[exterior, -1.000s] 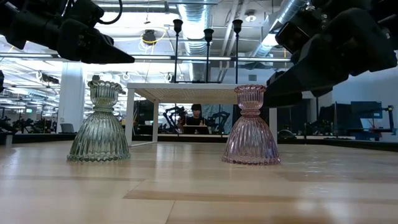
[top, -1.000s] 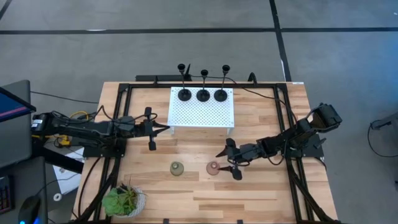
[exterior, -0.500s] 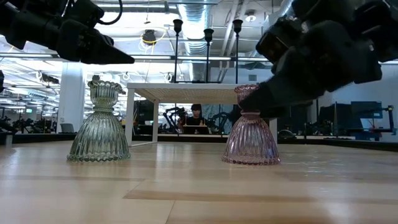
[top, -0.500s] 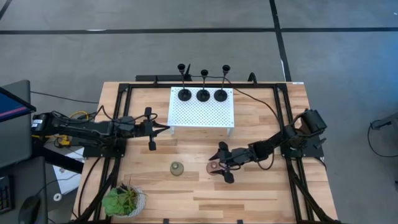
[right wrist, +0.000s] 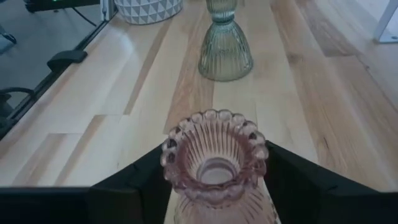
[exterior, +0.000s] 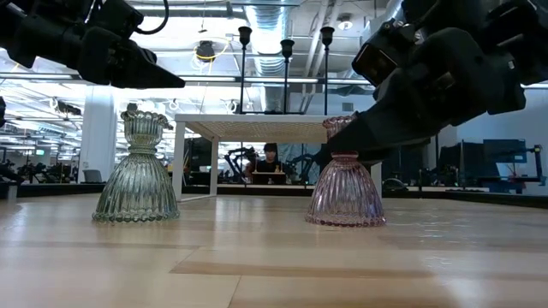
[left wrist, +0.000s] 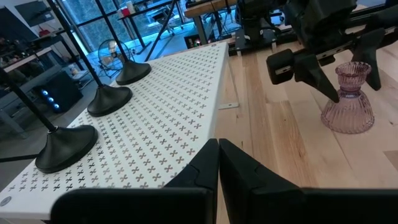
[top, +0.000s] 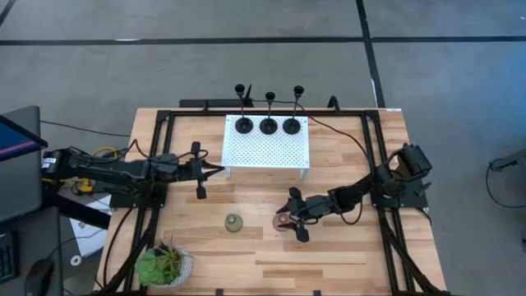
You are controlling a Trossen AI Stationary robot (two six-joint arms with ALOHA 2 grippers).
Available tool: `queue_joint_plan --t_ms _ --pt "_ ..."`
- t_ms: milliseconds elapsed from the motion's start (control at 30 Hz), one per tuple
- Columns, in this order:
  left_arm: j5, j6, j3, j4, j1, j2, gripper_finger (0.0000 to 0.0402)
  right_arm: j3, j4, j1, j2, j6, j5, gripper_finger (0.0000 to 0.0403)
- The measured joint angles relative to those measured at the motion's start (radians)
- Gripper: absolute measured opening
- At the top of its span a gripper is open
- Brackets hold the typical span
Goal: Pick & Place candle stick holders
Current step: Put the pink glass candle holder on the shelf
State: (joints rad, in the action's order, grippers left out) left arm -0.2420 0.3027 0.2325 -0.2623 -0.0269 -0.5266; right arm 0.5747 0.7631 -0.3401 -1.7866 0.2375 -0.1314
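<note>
- High view: I look straight down on the wooden table (top: 329, 255). My right gripper (top: 289, 217) reaches in from three o'clock and straddles the pink candle holder (top: 282, 221), which stands just below the table's centre. One finger lies at twelve o'clock of the holder, the other at six o'clock, spread wide. The olive-green candle holder (top: 234, 222) stands at nine o'clock of the pink one, apart from it. Three slim black candle holders (top: 268, 125) stand in a row on the far edge of the white perforated stand (top: 266, 152), at twelve o'clock of centre. My left gripper (top: 200, 171) waits beside the stand's left edge. A potted plant (top: 163, 265) sits at the near left corner.
- Low view: the pink holder stands upright on the wood, with my right gripper's dark fingers level with its neck, below the scalloped cup. The green holder stands upright and untouched.
- Left wrist view: my left gripper's fingers (left wrist: 205, 171) lie pressed together, holding nothing, close over the white stand.
- Right wrist view: the pink holder's cup sits between my two fingers (right wrist: 134, 180), with a narrow gap on each side, so they do not yet press the glass.
- My judgement: I am in the grasp step on the pink holder. Next I must close squarely on the neck, then lift straight up so the base clears the table without tipping.
</note>
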Motion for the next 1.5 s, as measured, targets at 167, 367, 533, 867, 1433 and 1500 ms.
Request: queue_joint_plan --t_ms 167,367,533,867,1433,1500 --pt "0.0 0.0 0.0 0.0 0.0 0.0 0.0012 0.0 0.0 0.0 0.0 0.0 0.001 0.0172" --pt "0.0 0.0 0.0 0.0 0.0 0.0 0.0012 0.0 0.001 0.001 0.0 -0.001 0.003 0.0126" --pt "0.0 0.0 0.0 0.0 0.0 0.0 0.0012 0.0 0.003 0.0 0.002 0.0 0.003 0.0131" --pt "0.0 0.0 0.0 0.0 0.0 0.0 0.0012 0.015 -0.004 0.034 0.132 -0.001 0.03 0.0124" --pt "0.0 0.0 0.0 0.0 0.0 0.0 0.0012 0.344 -0.604 0.239 0.382 -0.116 0.026 0.0129" --pt "0.0 0.0 0.0 0.0 0.0 0.0 0.0012 0.367 -0.647 0.276 0.382 -0.119 0.025 0.0122"
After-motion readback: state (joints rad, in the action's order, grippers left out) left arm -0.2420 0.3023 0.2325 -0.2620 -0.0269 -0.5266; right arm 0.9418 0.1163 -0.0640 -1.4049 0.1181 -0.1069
